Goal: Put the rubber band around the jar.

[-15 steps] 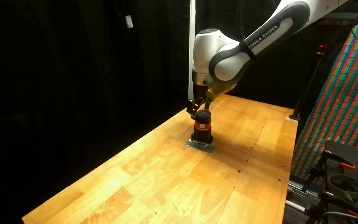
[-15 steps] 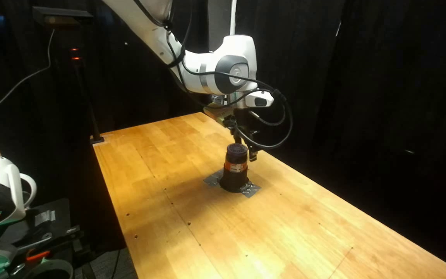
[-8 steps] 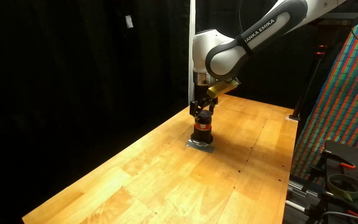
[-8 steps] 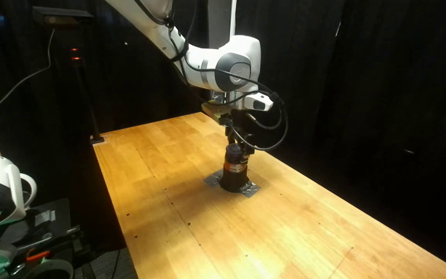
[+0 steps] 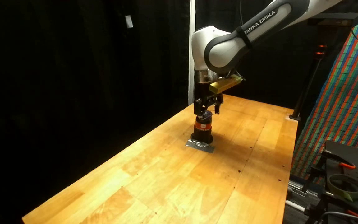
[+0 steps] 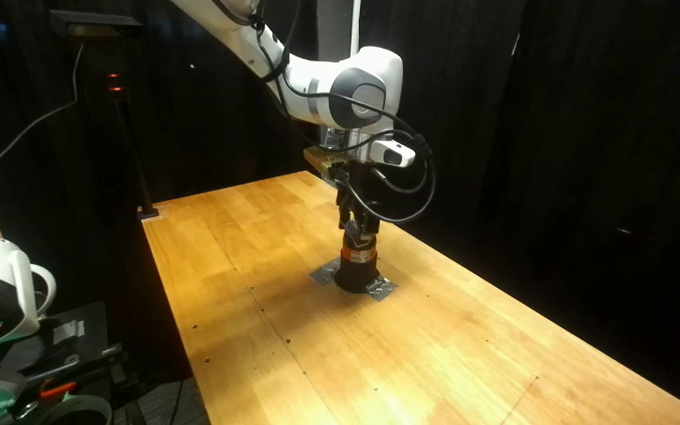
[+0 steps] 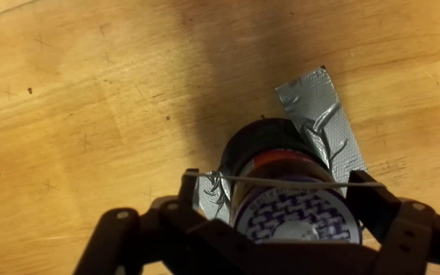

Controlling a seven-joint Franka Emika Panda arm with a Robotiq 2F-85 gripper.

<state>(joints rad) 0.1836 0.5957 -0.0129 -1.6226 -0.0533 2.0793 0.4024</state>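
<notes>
The jar (image 5: 203, 126) stands upright in a black base taped to the table, showing an orange-red label in both exterior views (image 6: 359, 254). Its purple-and-white patterned lid shows in the wrist view (image 7: 300, 214). My gripper (image 7: 277, 181) is open, its fingers on either side of the jar's top. A thin pale rubber band (image 7: 258, 181) is stretched between the two fingertips and crosses in front of the lid's edge. In an exterior view the gripper (image 5: 209, 114) is at lid height; it also shows at the lid in an exterior view (image 6: 356, 230). The band's far side is mostly hidden.
Grey tape strips (image 7: 330, 126) fix the black base (image 6: 356, 276) to the wooden table (image 5: 166, 180). A dark post (image 6: 133, 153) stands at the table's far corner. A side stand with a tape roll (image 5: 346, 186) is beyond the table edge. A cable (image 6: 434, 183) loops by the wrist.
The gripper has moved slightly sideways over the jar's top, rightward in an exterior view and leftward in an exterior view. The wrist has tilted slightly. The jar has not moved.
</notes>
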